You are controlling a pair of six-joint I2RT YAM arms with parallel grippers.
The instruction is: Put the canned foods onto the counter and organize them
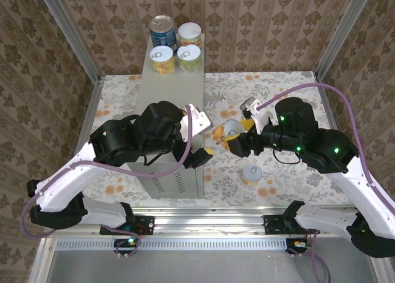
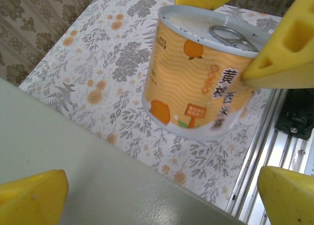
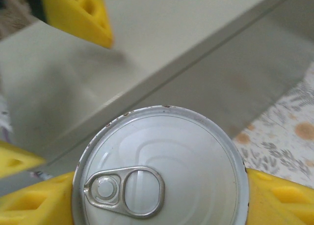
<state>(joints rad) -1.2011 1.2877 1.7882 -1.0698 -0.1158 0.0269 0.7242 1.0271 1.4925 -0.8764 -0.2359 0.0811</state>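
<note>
Beside the counter point(image 2: 98, 181) hangs an orange can point(image 2: 196, 87) (pale-lidded).

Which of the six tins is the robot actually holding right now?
The orange-labelled tin clamped in the right gripper, beside the counter. Four others stand on the counter; the sixth stands alone on the floral table.

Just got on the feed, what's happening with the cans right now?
The right hand is shut on an orange-labelled can, holding it beside the grey counter. The left hand hangs open at the counter's edge, close to that can, holding nothing. Four cans already stand at the counter's far end: the blue-labelled one and two orange ones and a pale green one. One more orange can sits on the floral floor.
</note>
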